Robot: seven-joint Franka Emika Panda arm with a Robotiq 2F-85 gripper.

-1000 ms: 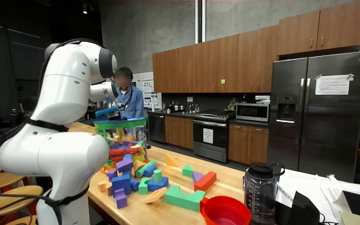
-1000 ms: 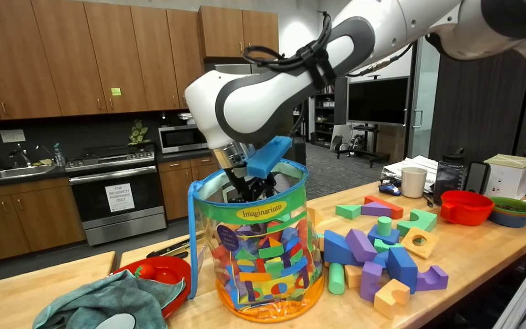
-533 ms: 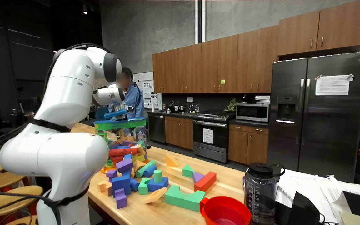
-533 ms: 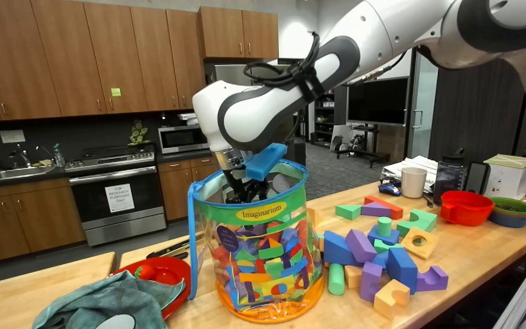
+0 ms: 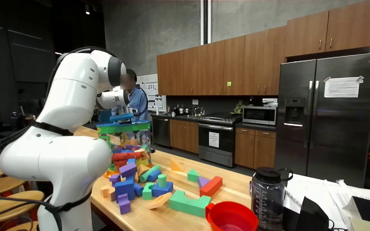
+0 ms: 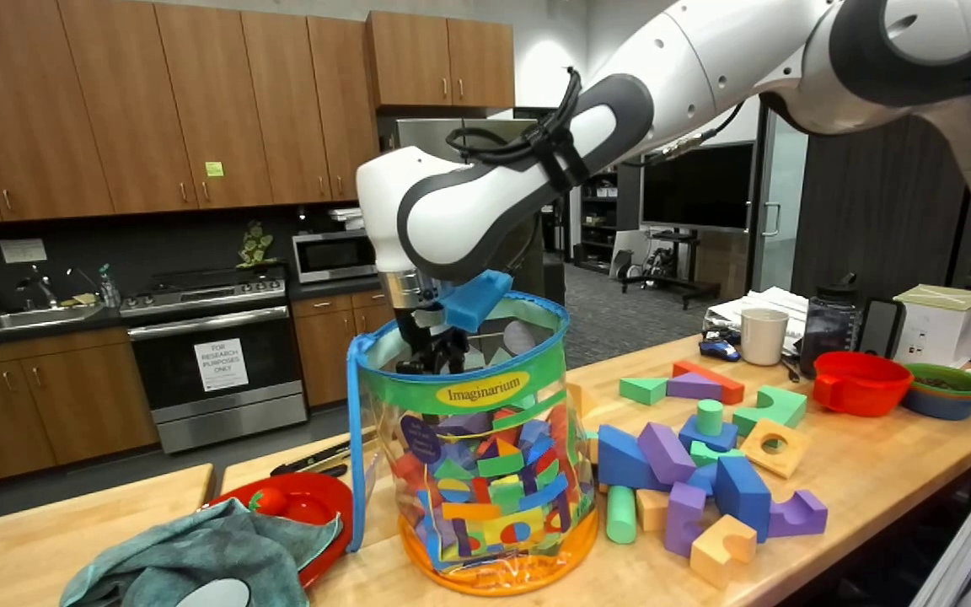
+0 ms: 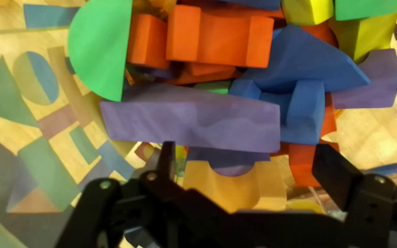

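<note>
My gripper (image 7: 245, 153) is open and empty in the wrist view, pointing down at blocks inside a clear bag. In an exterior view the gripper (image 6: 437, 352) is inside the mouth of this bag (image 6: 401, 396), which has a blue rim, a green "Imaginarium" band and an orange base. The bag (image 5: 124, 129) also shows in an exterior view. Between the fingers lies a yellow-orange arched block (image 7: 236, 187). A long purple block (image 7: 191, 120) lies just beyond the fingertips. Around it are a blue block (image 7: 305, 113), an orange arched block (image 7: 222, 39) and a green half-round block (image 7: 100, 48).
Several loose blocks (image 6: 683, 459) lie beside the bag on the wooden table (image 6: 898, 472). A red plate (image 6: 329, 497) and a grey-green cloth (image 6: 190, 552) lie on its other side. A red bowl (image 6: 861, 384), mug (image 6: 764, 335) and bottle (image 6: 827, 329) stand farther along. A person (image 5: 139, 101) stands behind.
The arm has lowered and reached farther out. The gripper has shifted across the bag's mouth and the wrist has become more upright. The loose blocks on the table have not moved.
</note>
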